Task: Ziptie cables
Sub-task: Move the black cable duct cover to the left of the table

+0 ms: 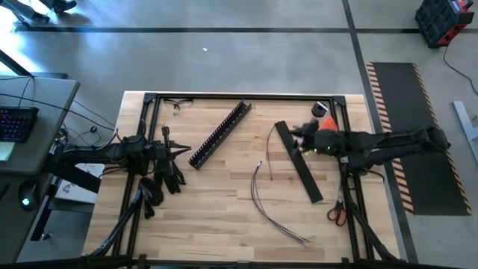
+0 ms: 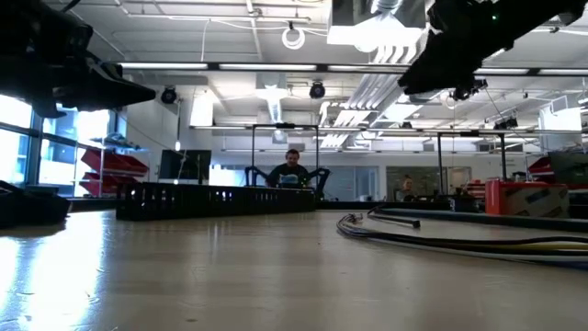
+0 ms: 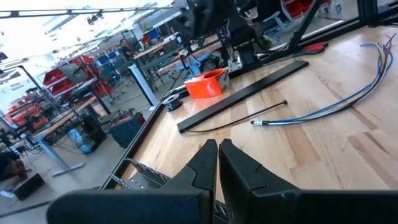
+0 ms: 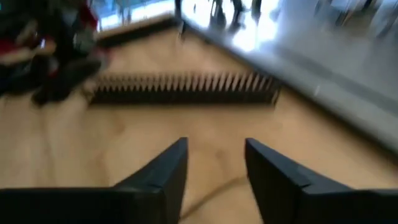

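Observation:
The cables (image 1: pixel 278 211) lie loose on the wooden table, right of its middle, a bundle of thin dark, reddish and pale wires; they also show in the left wrist view (image 3: pixel 357 94) and the low view (image 2: pixel 459 243). A thin black zip tie (image 1: pixel 272 153) lies flat between the slotted channel and the black strip (image 1: pixel 300 163). My right gripper (image 1: pixel 296 137) hovers open above the strip's far end, raised off the table (image 4: pixel 215 163). My left gripper (image 1: pixel 185 152) is shut (image 3: pixel 218 155), held above the table's left side, pointing toward the cables.
A long black comb-toothed channel (image 1: pixel 220 134) lies slantwise left of the middle (image 4: pixel 186 90). An orange object (image 1: pixel 329 123) and a tape roll (image 1: pixel 321 108) sit near the far right corner. Red-handled scissors (image 1: pixel 336 215) lie at the right edge. A black frame rims the table.

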